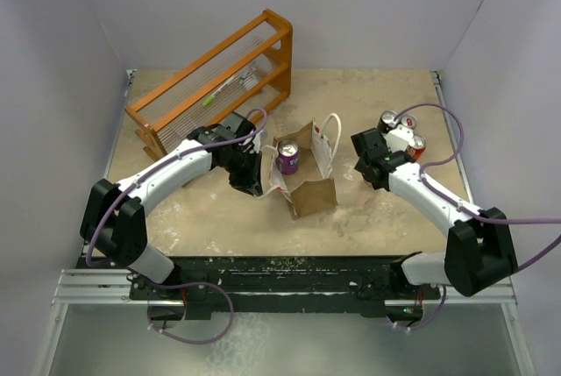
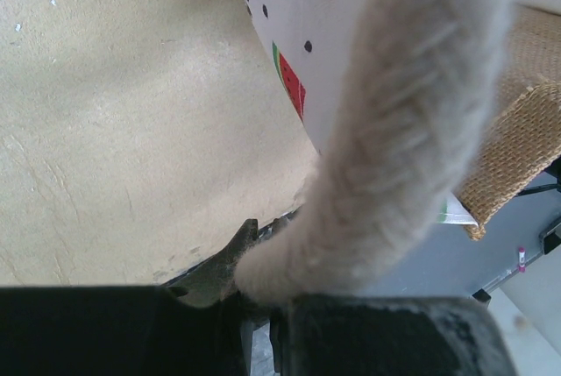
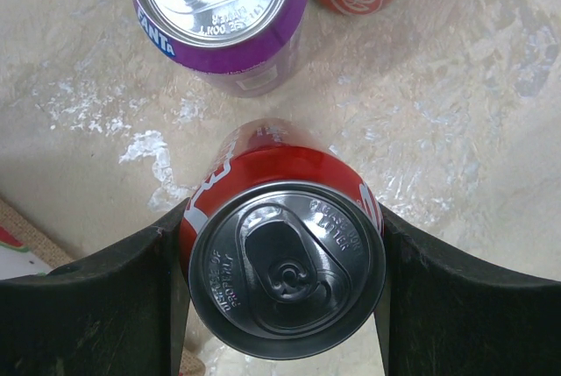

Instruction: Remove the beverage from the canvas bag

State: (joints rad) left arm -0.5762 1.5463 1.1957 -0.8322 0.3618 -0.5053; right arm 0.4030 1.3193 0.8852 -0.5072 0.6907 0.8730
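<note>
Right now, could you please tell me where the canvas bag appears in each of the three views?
Top external: canvas bag at the centre, open, purple can inside.
Left wrist: its white printed panel top centre, tan weave right, loop handle pinched by the left gripper.
Right wrist: only a sliver at the bottom-left edge, beside the right gripper holding a red can.
Shared landmark: the beige tabletop.

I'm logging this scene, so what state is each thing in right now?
canvas bag, open, one side lifted by its handle
white handle, pinched in the left hand
purple can, upright inside the bag
left hand, shut on the white handle
right hand, closed on the red can
red can, upright, unopened
Fanta can, upright on the table, unopened
orange rack, standing upright
</note>
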